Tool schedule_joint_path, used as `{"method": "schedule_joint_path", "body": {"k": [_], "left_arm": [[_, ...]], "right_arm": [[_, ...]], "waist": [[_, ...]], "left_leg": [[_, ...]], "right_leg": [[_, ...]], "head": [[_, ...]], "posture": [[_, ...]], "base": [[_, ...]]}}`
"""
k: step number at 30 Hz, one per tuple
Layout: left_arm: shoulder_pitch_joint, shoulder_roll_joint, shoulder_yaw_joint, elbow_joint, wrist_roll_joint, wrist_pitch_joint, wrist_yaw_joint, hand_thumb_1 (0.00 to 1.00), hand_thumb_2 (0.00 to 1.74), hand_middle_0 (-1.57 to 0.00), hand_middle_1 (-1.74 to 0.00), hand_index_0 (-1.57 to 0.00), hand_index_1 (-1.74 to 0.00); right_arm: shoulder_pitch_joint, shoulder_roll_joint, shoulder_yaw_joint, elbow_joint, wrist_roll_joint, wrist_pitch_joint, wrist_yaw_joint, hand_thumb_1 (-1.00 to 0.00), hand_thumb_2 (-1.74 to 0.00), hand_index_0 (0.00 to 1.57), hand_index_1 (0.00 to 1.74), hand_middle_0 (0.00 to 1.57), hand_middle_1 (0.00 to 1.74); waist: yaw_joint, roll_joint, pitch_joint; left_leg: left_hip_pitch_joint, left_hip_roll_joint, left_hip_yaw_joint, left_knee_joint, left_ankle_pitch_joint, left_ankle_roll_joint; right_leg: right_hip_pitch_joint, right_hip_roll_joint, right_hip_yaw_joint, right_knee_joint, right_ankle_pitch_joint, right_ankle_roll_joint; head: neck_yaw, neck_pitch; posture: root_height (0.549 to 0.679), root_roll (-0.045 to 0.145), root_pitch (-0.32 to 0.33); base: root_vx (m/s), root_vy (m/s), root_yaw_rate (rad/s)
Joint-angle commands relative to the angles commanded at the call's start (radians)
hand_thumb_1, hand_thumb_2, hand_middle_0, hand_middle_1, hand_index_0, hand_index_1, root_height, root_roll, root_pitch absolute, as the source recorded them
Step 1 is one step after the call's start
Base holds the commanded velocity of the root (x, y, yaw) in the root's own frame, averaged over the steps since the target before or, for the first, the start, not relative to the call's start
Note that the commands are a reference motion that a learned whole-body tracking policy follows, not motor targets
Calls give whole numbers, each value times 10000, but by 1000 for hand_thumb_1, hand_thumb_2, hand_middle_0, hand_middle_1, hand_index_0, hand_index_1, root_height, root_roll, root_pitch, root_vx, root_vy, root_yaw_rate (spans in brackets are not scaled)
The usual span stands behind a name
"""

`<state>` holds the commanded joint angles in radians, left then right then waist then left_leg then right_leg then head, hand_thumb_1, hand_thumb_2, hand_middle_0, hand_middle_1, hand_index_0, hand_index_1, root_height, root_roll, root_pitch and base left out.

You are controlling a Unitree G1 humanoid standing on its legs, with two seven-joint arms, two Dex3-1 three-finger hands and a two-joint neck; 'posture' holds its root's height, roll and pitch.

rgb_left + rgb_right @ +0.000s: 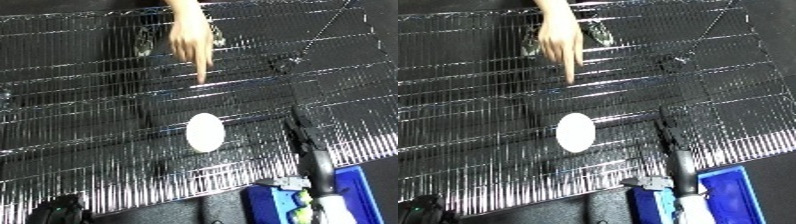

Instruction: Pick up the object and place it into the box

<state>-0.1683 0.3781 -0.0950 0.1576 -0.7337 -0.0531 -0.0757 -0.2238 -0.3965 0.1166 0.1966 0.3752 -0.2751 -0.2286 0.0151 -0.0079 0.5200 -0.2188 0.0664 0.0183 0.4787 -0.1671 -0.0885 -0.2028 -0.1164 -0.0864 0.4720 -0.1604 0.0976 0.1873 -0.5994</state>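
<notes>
A white oval object (205, 131) is seen lying on the wire shelf (80, 100), roughly mid-frame, long axis running up-and-down in the view, i.e. away from the robot. A person's hand (191, 35) is seen above it, finger pointed down toward the object, not touching it.

The blue bin (731, 192) is seen at lower right, just off the shelf's near edge. A dark forearm-like limb (675, 160) rises beside the bin on the right side; its hand cannot be made out, so finger state cannot be told. Nothing of the left hand is identified with confidence; only a dark shape (60, 210) sits at lower left.

The object lies up and left of the right limb, which is judged the nearer arm. The bin is close to that side too. Pick not yet started.
</notes>
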Motion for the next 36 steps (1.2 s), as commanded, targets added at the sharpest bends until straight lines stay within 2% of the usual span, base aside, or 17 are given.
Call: {"method": "schedule_joint_path", "body": {"k": [3, 7, 14, 20, 31, 36], "left_arm": [[-59, -1, -33, 27, 29, -4, 42, 1000, 1740, -1570, -1740, -1570, -1740], [-125, 33, -85, 46, 51, -5, 96, 1000, 1740, -1570, -1740, -1570, -1740], [-307, 27, -269, -48, 140, 44, 242, 1000, 1740, -1570, -1740, -1570, -1740], [-502, -5, -418, -118, 173, 59, 315, 1000, 1740, -1570, -1740, -1570, -1740], [-820, -58, -579, -265, 295, 201, 409, 1000, 1740, -1570, -1740, -1570, -1740], [-887, -105, -603, -329, 308, 306, 482, 1000, 1740, -1570, -1740, -1570, -1740]], "right_arm": [[-174, -21, 129, 207, -171, 42, -2, 0, 0, 0, 0, 0, 0], [-428, -91, 283, 399, -364, 86, -19, 0, 0, 0, 0, 0, 0], [-843, -123, 489, 385, -681, 237, -193, 0, 0, 0, 0, 0, 0], [-1184, -157, 662, 403, -676, 362, -227, 0, 0, 0, 0, 0, 0], [-1782, -46, 784, 608, -232, 490, -91, 0, 0, 0, 0, 0, 0], [-2087, 33, 814, 599, -176, 569, -16, 0, 0, 0, 0, 0, 0]], "waist": [[31, 36, 0], [66, 80, 0], [72, 139, 0], [58, 185, 0], [137, 322, 0], [184, 372, 0]], "left_leg": [[-211, -26, -18, 235, -72, 7], [-635, -113, -54, 699, -229, 53], [-1415, -345, 50, 1488, -584, 227], [-1990, -418, 43, 2008, -853, 338], [-2721, -498, -79, 2684, -1205, 439], [-2883, -526, -102, 2758, -1262, 459]], "right_leg": [[-196, -23, -7, 226, -45, -18], [-608, -61, 10, 713, -144, -36], [-1529, -125, 43, 1629, -348, -24], [-2229, -203, 136, 2234, -486, 4], [-3085, -297, 206, 3029, -695, -23], [-3318, -328, 193, 3184, -742, -38]], "head": [[41, -78], [39, -113], [10, 211], [45, 392], [-66, 723], [76, 780]], "posture": [[666, 37, -57], [663, 39, -48], [655, 42, -18], [648, 43, 8], [638, 41, 40], [636, 41, 51]], "base": [[16, 14, 16], [26, 20, 29], [12, 26, 61], [5, 25, 43], [24, 9, 60], [41, 19, 58]]}}
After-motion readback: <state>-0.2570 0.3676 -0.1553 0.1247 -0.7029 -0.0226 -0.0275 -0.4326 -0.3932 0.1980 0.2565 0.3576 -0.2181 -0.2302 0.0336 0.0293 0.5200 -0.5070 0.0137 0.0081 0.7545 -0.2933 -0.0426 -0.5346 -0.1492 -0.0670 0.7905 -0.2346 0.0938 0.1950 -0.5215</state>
